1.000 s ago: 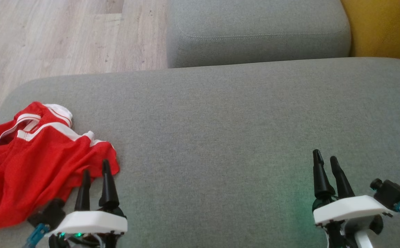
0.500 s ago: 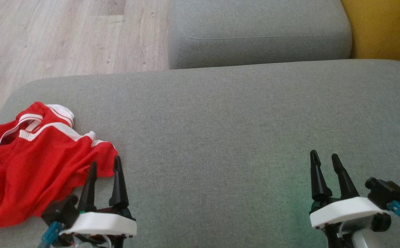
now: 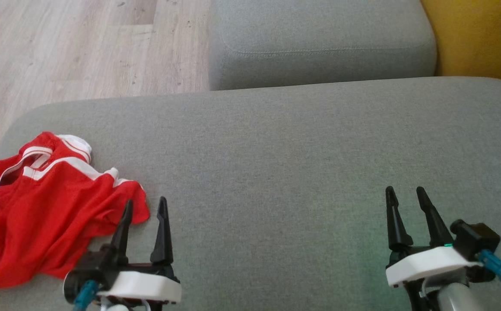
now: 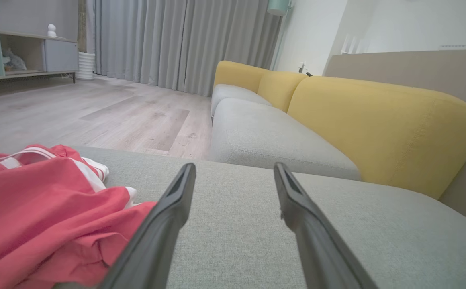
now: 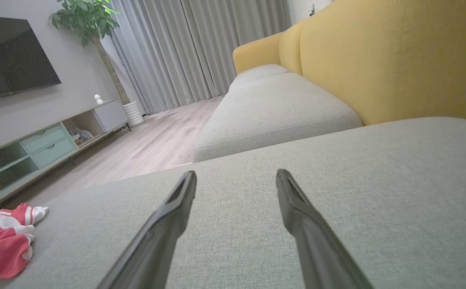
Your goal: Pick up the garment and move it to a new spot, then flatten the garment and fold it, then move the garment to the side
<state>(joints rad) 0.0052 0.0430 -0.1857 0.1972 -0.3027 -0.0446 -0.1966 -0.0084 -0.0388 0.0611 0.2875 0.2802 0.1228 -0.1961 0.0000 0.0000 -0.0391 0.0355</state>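
At your far left, the red, white-trimmed garment [image 3: 39, 207] lies crumpled on the grey sofa seat [image 3: 276, 147], near its left end. Just right of it, your left claw [image 3: 145, 205] is released and holds nothing. Its nearer prong overlaps the garment's right edge in the head view, but you cannot tell whether it touches the cloth. Well to the right, your right claw [image 3: 404, 192] is also released and empty, over bare cushion, with the yellow backrest [image 3: 479, 39] beyond it.
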